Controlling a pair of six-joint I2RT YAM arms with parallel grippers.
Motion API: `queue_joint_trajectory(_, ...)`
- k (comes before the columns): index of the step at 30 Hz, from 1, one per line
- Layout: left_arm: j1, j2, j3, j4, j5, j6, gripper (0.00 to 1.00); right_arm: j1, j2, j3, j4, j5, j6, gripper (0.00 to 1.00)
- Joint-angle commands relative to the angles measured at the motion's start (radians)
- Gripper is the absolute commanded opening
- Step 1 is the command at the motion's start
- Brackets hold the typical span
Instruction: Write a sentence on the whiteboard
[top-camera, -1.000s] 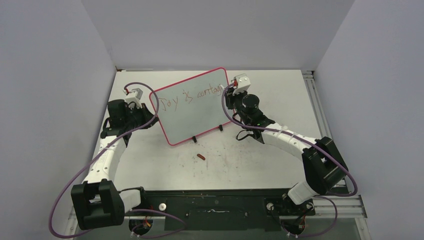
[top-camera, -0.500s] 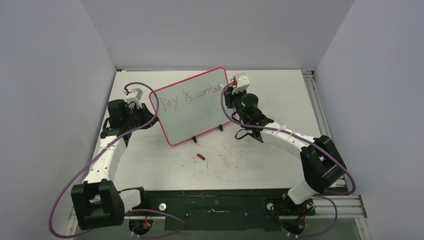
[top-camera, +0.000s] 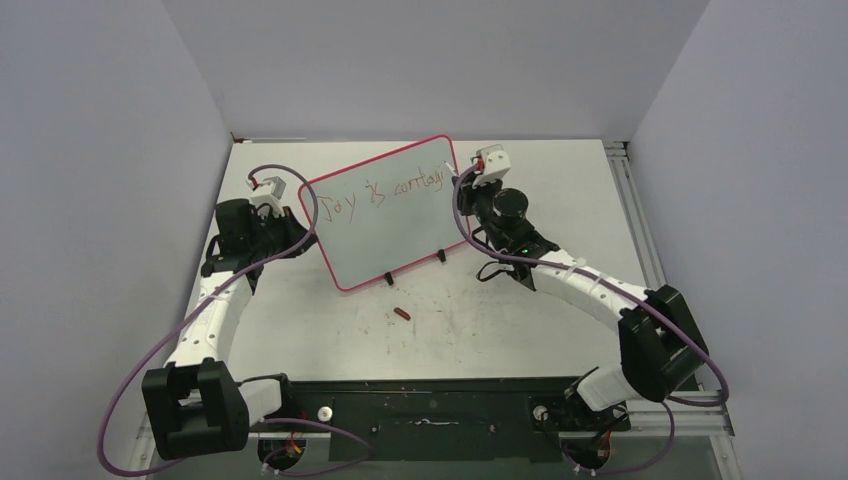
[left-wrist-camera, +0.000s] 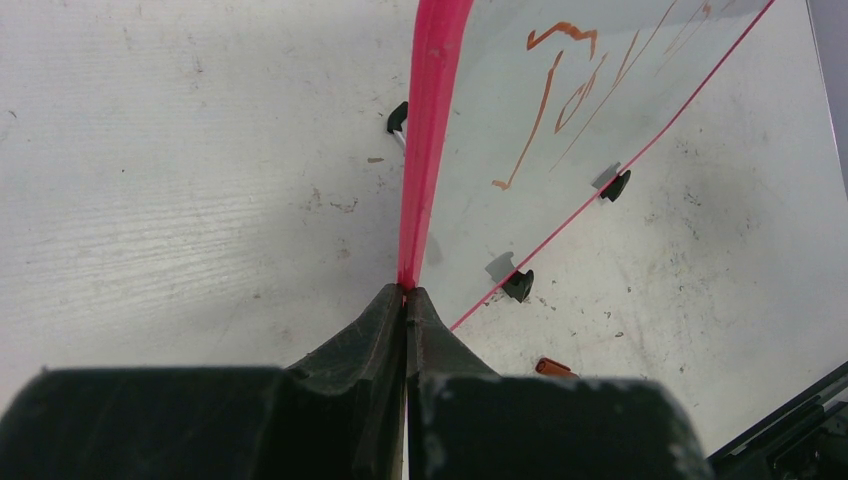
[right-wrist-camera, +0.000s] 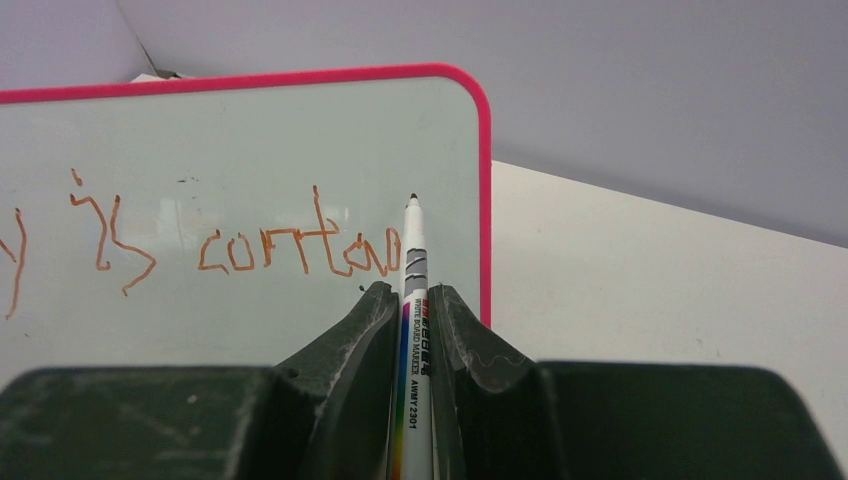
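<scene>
The whiteboard (top-camera: 385, 215), white with a pink-red frame and two black feet, stands tilted on the table. The sentence (top-camera: 385, 192) in reddish-brown handwriting reads about "Joy is contagi" along its upper edge; the right wrist view shows "is contao" (right-wrist-camera: 250, 245). My left gripper (left-wrist-camera: 405, 292) is shut on the board's left frame edge (left-wrist-camera: 425, 150). My right gripper (right-wrist-camera: 413, 290) is shut on a white whiteboard marker (right-wrist-camera: 414, 300), whose tip points at the board near its right frame, after the last letter. In the top view the right gripper (top-camera: 462, 180) is at the board's right end.
A small reddish marker cap (top-camera: 402, 314) lies on the scuffed white tabletop (top-camera: 560, 200) in front of the board; it also shows in the left wrist view (left-wrist-camera: 553, 367). Grey walls close in the back and sides. A metal rail (top-camera: 625, 190) runs along the right edge.
My right gripper with the marker has moved up a little. The left arm and board have not moved.
</scene>
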Motion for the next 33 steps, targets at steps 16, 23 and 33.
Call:
queue_joint_trajectory(16,-0.007,-0.014,0.041,-0.001,0.012,0.012,0.00,-0.056,-0.183,-0.095,-0.067,-0.084,0.044,0.05)
queue_joint_trajectory(23,-0.007,-0.011,0.042,-0.003,0.015,0.013,0.00,-0.092,-0.146,-0.082,-0.067,-0.169,0.057,0.05)
queue_joint_trajectory(33,-0.007,-0.004,0.045,-0.006,0.014,0.018,0.00,-0.093,-0.069,-0.022,-0.065,-0.177,0.033,0.05)
